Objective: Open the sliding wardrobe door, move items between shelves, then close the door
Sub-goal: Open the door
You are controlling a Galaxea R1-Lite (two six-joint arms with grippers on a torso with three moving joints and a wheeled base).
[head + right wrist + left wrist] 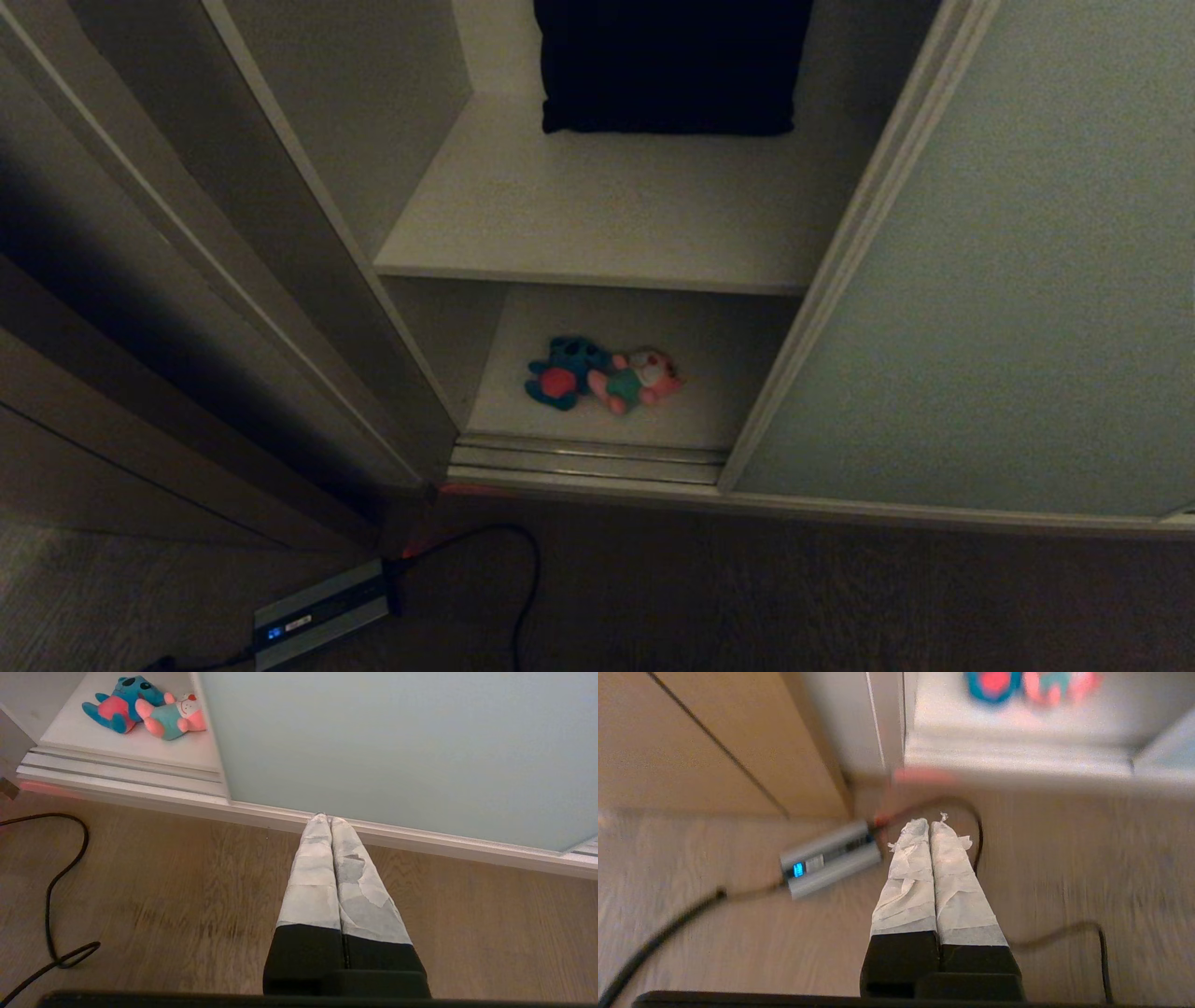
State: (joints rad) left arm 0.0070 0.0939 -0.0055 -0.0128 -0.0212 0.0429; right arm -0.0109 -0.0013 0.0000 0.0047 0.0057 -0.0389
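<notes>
The grey-green sliding wardrobe door (1008,280) stands slid to the right, leaving the wardrobe open. On the lower shelf (709,345) lie two plush toys side by side: a teal-blue one with a red belly (563,373) and a pink one in a teal outfit (639,380). The upper shelf (607,205) holds only a black cushion (670,65). Neither arm shows in the head view. My left gripper (930,822) is shut and empty, well above the floor in front of the wardrobe. My right gripper (325,819) is shut and empty, pointing at the door's bottom rail (420,840).
A grey power box (322,611) with a blue display lies on the wooden floor at the left, with a black cable (527,579) looping from it. Brown wooden casing (140,308) borders the wardrobe's left side. Metal sliding tracks (588,459) run along the wardrobe's front.
</notes>
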